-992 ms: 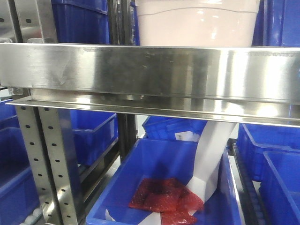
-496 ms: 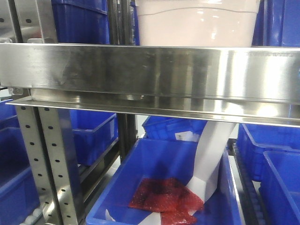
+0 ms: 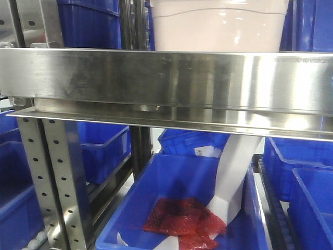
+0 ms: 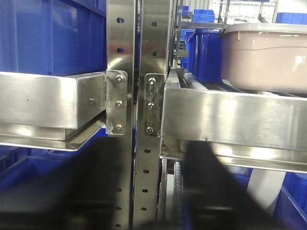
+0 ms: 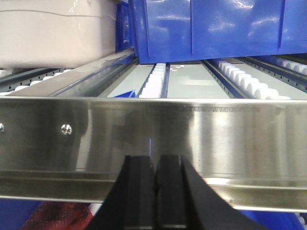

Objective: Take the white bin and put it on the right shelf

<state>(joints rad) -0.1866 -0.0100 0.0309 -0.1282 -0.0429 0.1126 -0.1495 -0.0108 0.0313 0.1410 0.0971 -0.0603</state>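
While the right tool (image 5: 156, 191) sits with its two black fingers pressed together and nothing between them, it hangs just below and in front of the right shelf's (image 5: 153, 139) shiny front rail. The left tool (image 4: 144, 191) shows only as dark blurred shapes at the bottom of its wrist view, with a wide gap between them; it reads as spread apart and empty, facing the perforated steel uprights (image 4: 146, 143).

Compared with the front view half a second ago, no change is noted: bin, rail and crates occupy the same positions.

The white bin (image 3: 221, 26) rests on the right shelf behind the rail, above both tools and apart from them. In the right wrist view it lies up and to the left (image 5: 57, 33), beside a blue crate (image 5: 216, 28) on the roller tracks. Below the shelf, an open blue crate (image 3: 177, 208) holds red bags (image 3: 182, 221).
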